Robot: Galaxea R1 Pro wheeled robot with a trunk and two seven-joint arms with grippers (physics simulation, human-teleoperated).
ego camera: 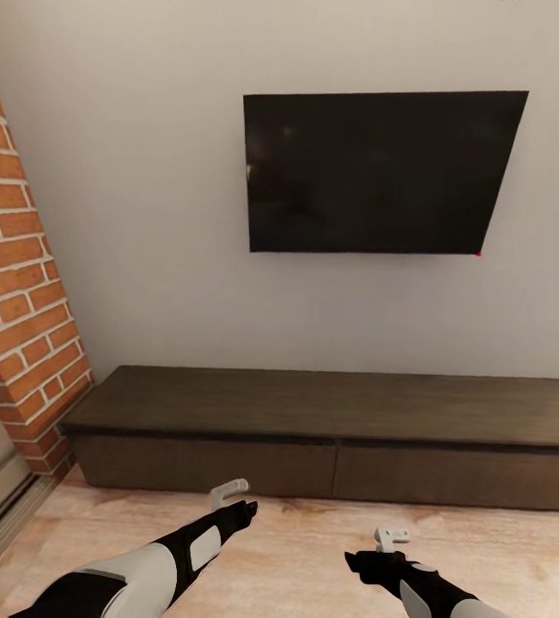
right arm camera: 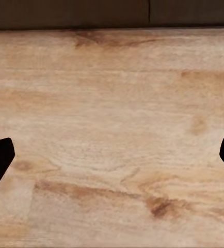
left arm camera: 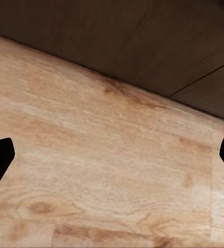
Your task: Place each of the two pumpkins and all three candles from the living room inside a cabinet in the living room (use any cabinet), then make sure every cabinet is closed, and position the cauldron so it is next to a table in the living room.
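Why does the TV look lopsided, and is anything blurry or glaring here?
Head view: wide-angle distortion skews the TV into a slanted shape; flat, even light, no glare, only a dark shadow under the cabinet top. Both wrist views: the floor grain looks soft.

No readable text, label, brand, number or sign anywhere. Blank black screen on the wall TV [ego camera: 382,172] at twelve o'clock, plain unmarked fronts on the cabinet [ego camera: 331,429] below it, bare brick on the pillar [ego camera: 17,283] at nine o'clock. Nothing written on the wood plank floor [right arm camera: 112,129] either.
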